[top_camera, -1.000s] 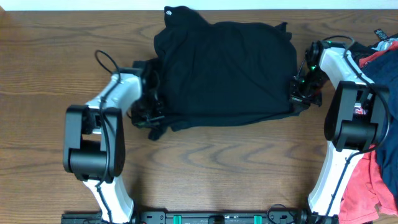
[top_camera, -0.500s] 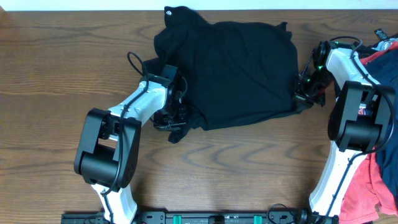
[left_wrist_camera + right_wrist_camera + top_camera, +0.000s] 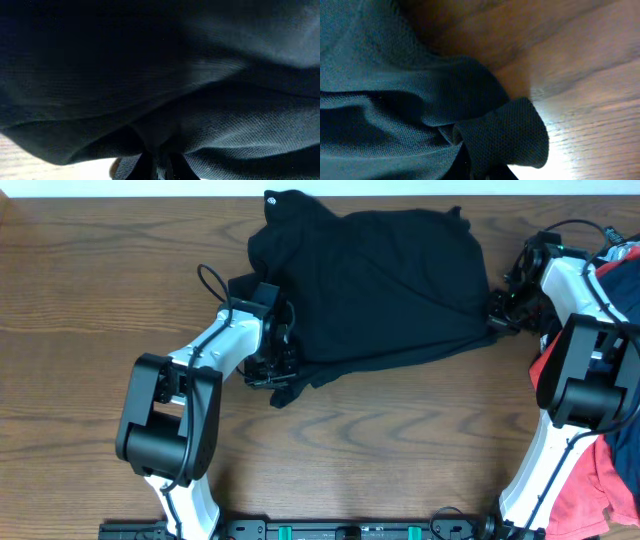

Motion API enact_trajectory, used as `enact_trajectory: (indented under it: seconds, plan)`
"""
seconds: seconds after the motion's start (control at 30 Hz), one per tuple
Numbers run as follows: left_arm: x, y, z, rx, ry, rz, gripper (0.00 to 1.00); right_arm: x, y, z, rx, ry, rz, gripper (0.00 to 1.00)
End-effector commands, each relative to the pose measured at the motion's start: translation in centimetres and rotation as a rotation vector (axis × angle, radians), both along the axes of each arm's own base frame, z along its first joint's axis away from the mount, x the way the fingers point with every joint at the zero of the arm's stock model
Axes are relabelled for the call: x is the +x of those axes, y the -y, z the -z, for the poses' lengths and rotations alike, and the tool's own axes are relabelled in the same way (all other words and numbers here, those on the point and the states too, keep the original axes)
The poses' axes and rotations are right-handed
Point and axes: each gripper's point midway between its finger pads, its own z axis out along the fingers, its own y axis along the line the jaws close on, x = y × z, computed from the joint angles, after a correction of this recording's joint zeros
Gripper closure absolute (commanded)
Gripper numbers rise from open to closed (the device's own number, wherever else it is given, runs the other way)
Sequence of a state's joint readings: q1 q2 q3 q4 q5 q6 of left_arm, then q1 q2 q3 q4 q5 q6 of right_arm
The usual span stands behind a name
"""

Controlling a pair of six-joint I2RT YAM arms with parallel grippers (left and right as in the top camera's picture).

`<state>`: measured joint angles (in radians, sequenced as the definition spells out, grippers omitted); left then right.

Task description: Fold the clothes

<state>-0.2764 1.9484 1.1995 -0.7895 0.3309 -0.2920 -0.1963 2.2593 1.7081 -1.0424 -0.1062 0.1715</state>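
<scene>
The black shirt (image 3: 370,280) of the clothes lies bunched at the back middle of the wooden table (image 3: 330,440), a small white logo mark (image 3: 272,200) at its top left. My left gripper (image 3: 278,367) is shut on the shirt's lower left edge. In the left wrist view the dark cloth (image 3: 165,75) fills the frame, pinched between the left gripper (image 3: 157,169). My right gripper (image 3: 498,315) is shut on the shirt's lower right corner. In the right wrist view a fold of the cloth (image 3: 505,132) curls over the right gripper (image 3: 485,175).
A pile of other clothes sits at the right edge: coral-red fabric (image 3: 590,485), a dark navy piece (image 3: 628,435), and red and blue cloth (image 3: 612,272) behind my right arm. The table's back edge runs just above the shirt.
My left gripper has swung right, carrying the shirt's left edge inward. The right gripper has pulled its corner right and toward the back, so the shirt's lower edge now slants.
</scene>
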Motion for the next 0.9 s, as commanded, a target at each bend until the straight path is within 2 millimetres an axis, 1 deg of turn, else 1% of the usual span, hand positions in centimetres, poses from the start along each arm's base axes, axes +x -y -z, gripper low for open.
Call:
enact_trajectory:
  seconds: [0.0,0.13,0.2,0.3,0.37,0.47,0.53,0.6,0.67,0.77,0.87]
  plan:
    - [0.0,-2.8,2.6,0.094,-0.020,-0.044,0.94,-2.3,3.6,3.8,-0.146,-0.117,-0.006,0.99]
    - [1.3,-4.8,2.7,0.125,0.010,-0.110,0.94,-2.5,4.2,3.7,-0.180,-0.126,-0.010,0.99]
    - [1.4,-5.8,2.7,0.124,0.003,-0.142,0.94,-2.6,4.2,3.7,-0.178,-0.129,-0.009,0.99]
    - [0.8,-6.8,2.6,0.115,-0.038,-0.176,0.94,-2.8,3.7,3.7,-0.154,-0.137,-0.012,0.99]
    - [0.0,-7.3,2.5,0.122,-0.073,-0.184,0.94,-3.4,3.3,3.6,-0.137,-0.162,0.000,0.99]
    - [-0.5,-7.6,2.4,0.127,-0.091,-0.175,0.94,-4.0,2.7,3.4,-0.096,-0.184,0.004,0.99]
    - [-0.5,-7.6,2.2,0.126,-0.088,-0.176,0.94,-4.1,2.3,2.9,-0.077,-0.182,0.009,0.99]
    - [-0.3,-7.6,1.9,0.125,-0.077,-0.177,0.94,-3.9,1.8,1.7,-0.056,-0.159,0.009,0.98]
    - [-0.1,-7.6,1.2,0.120,-0.058,-0.177,0.94,-3.4,1.7,-0.2,-0.058,-0.114,0.008,0.99]
    - [0.3,-7.5,-0.3,0.113,-0.016,-0.180,0.94,-2.6,1.7,-4.0,-0.077,-0.023,0.008,0.98]
    - [0.3,-7.5,-2.0,0.106,0.018,-0.181,0.94,-2.1,1.7,-8.9,-0.097,0.100,0.017,0.98]
